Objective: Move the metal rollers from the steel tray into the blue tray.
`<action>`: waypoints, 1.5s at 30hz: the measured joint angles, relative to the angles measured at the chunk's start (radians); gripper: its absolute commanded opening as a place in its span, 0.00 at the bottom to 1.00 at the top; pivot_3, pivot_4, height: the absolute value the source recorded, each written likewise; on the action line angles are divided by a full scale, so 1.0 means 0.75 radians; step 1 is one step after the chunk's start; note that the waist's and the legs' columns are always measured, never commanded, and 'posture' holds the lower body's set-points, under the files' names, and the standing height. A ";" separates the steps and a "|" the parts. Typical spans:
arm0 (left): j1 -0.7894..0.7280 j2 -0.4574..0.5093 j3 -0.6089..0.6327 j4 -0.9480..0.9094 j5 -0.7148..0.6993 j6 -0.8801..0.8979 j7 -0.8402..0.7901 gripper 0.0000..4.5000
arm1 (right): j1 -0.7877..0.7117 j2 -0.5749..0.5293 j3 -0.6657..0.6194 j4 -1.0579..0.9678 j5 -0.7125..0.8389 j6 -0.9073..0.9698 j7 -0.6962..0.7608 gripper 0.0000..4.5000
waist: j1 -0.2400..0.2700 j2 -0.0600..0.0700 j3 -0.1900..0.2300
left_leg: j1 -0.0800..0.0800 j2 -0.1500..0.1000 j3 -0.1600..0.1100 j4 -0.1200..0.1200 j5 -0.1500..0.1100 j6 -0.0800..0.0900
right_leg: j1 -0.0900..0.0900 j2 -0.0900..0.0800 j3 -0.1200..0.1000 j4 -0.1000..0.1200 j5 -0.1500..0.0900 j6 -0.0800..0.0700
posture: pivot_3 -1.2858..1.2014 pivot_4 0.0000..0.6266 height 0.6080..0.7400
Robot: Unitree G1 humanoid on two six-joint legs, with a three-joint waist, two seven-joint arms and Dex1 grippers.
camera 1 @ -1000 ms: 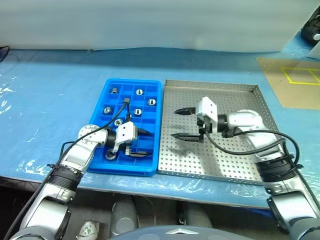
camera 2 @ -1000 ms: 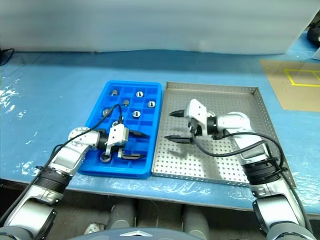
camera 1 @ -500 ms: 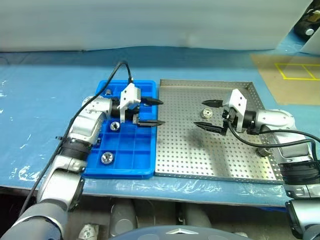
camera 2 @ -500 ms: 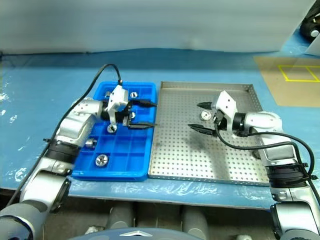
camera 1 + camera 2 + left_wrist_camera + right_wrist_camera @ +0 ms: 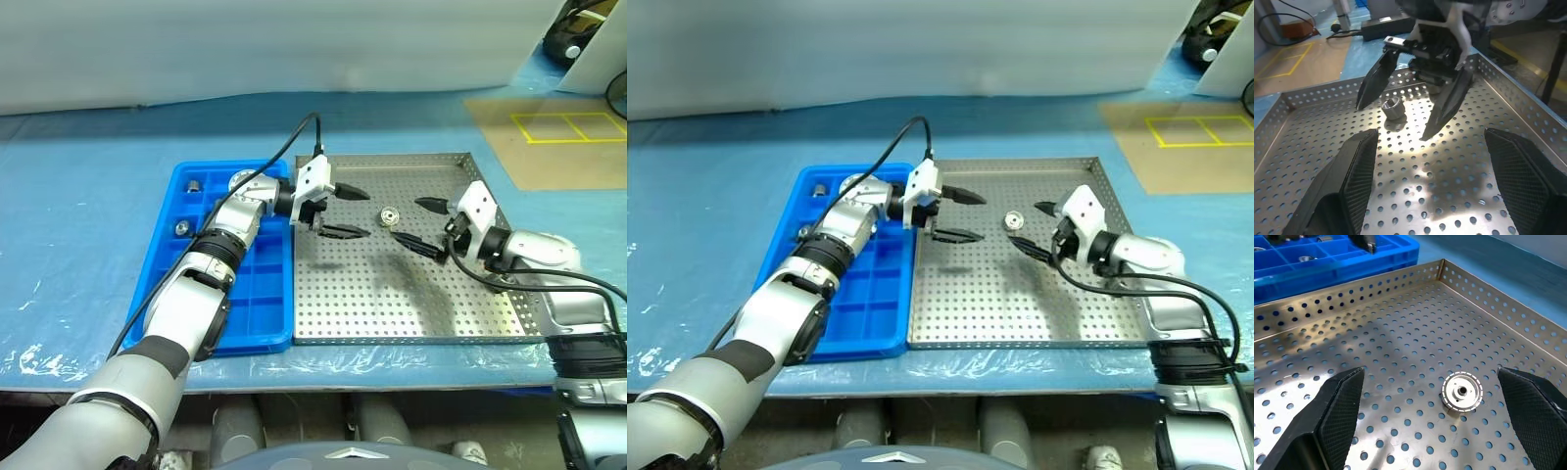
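- Metal rollers, small shiny silver cylinders with a central hole: two lie on the perforated floor of the large square silver-grey steel tray [image 5: 392, 313], one towards its far side, another near its right side by the right arm; several others [image 5: 181, 227] already sit in compartments of the bright blue gridded plastic tray [image 5: 257, 313] just beside it on the blue-covered worktop [image 5: 78, 225].
- The farther roller in the steel tray lies between the two grippers, touching neither. The left gripper [image 5: 341, 211] reaches in from the blue tray's side with its black jaws apart and empty; the right gripper [image 5: 423, 225] faces it, jaws spread wide and empty.
- Risk: both grippers point at the same roller from opposite sides. If both close in, their fingertips could collide, or one could knock the roller so it rolls away across the perforated floor.
- Risk: the roller is small and smooth, so an off-centre pinch could squirt it out of the jaws.
- No brand, label or readable writing is visible on either tray or the rollers.
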 measured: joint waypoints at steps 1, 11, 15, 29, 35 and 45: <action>0.001 0.007 0.000 -0.001 0.000 0.000 -0.017 0.81 | -0.018 0.021 0.007 0.034 -0.009 -0.013 -0.011 1.00 | -0.001 0.000 0.000 | 0.000 0.000 0.000 0.000 0.000 0.000 | 0.000 0.000 0.000 0.000 0.000 0.000 | 0.38 0.24 1.00; 0.103 0.120 0.009 -0.066 0.066 -0.002 0.049 0.81 | -0.339 0.226 0.086 0.750 -0.183 -0.339 -0.149 1.00 | 0.000 0.000 0.000 | -0.003 0.000 0.000 0.001 -0.001 0.005 | 0.000 -0.001 -0.001 0.000 0.000 -0.001 | 0.42 0.24 1.00; 0.136 0.158 0.009 -0.136 0.108 0.024 0.150 0.81 | -0.386 0.239 0.090 0.943 -0.226 -0.439 -0.166 1.00 | 0.018 0.000 0.000 | -0.004 0.000 0.000 0.000 -0.002 0.007 | 0.000 -0.001 -0.002 -0.001 0.000 -0.001 | 0.43 0.24 1.00; 0.264 0.232 -0.034 -0.489 0.122 0.324 0.145 0.82 | -0.408 0.274 0.088 1.030 -0.248 -0.528 -0.151 0.86 | 0.020 0.001 0.000 | -0.002 0.001 0.000 0.000 -0.002 0.003 | 0.000 -0.001 -0.002 -0.001 0.000 -0.001 | 0.43 0.24 1.00; 0.265 0.234 -0.036 -0.489 0.123 0.317 0.168 0.82 | -0.406 0.277 0.088 1.029 -0.252 -0.528 -0.151 0.52 | 0.019 0.001 0.000 | -0.003 0.001 0.001 -0.001 -0.002 0.003 | -0.001 0.000 -0.002 -0.002 0.000 -0.001 | 0.43 0.24 1.00; 0.271 0.259 -0.036 -0.491 0.117 0.304 0.178 0.82 | -0.400 0.289 0.092 0.999 -0.264 -0.519 -0.139 0.37 | 0.018 0.001 0.001 | -0.004 0.001 0.002 -0.004 -0.002 0.003 | -0.003 0.000 -0.002 -0.005 0.000 -0.001 | 0.44 0.24 1.00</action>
